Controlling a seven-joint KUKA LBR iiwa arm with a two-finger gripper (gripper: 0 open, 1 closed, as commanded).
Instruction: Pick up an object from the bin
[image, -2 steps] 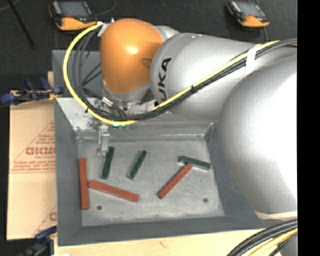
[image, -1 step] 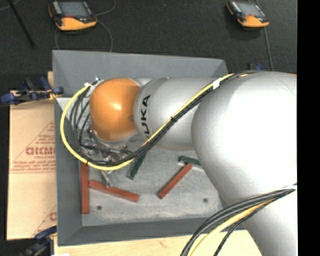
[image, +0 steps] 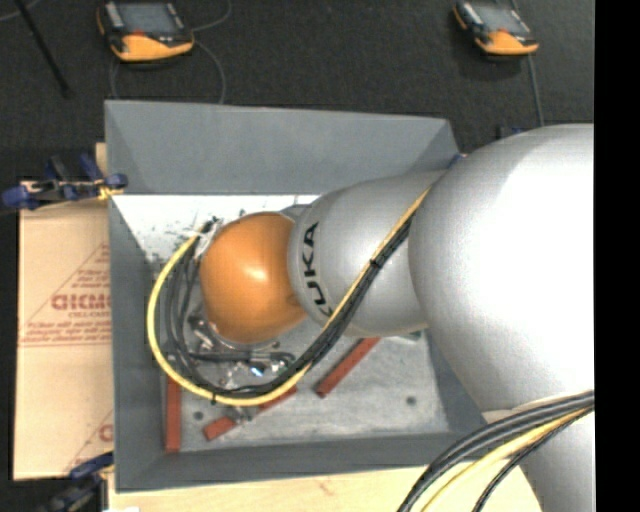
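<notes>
Gripper (image: 238, 366): low in the left half of the bin, tucked under the arm's orange cover; whether it is wide or narrow, I cannot tell.
Orange cover (image: 250, 275): one, round, directly above the gripper.
Yellow cable (image: 158, 300): one, looping round the cover's left side and beneath it.
Red-brown sticks: three in sight, flat and narrow, all lying on the floor.
Short stick (image: 222, 428): just beside the gripper, toward the near wall.
Slanted stick (image: 346, 366): right of the gripper, beside the arm.
Upright stick (image: 172, 418): along the left wall.
Bin (image: 280, 150): one, grey metal.
</notes>
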